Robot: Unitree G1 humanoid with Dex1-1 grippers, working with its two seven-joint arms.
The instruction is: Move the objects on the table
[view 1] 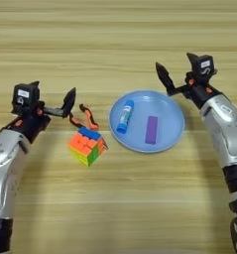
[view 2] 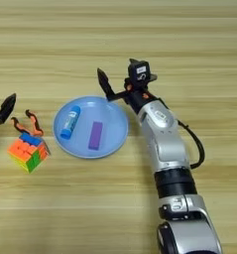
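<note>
A round light-blue plate [view 1: 175, 124] lies mid-table and holds a blue glue stick [view 1: 125, 116] on its left side and a purple block [view 1: 151, 130] near its middle. Left of the plate sits the multicoloured puzzle cube [view 1: 88, 145], tilted on an edge. Orange-and-black pliers [view 1: 85, 117] lie just behind it. My left gripper [view 1: 53, 92] hovers open left of the pliers, one black finger [view 1: 69, 101] close to their handles. My right gripper [view 1: 173, 62] stands open above the plate's far right rim, holding nothing.
The light wooden table [view 1: 115, 208] fills the view. My right forearm [view 2: 162, 139] runs down the right side, with a black cable beside it. My left forearm [view 1: 6, 163] lies along the left edge.
</note>
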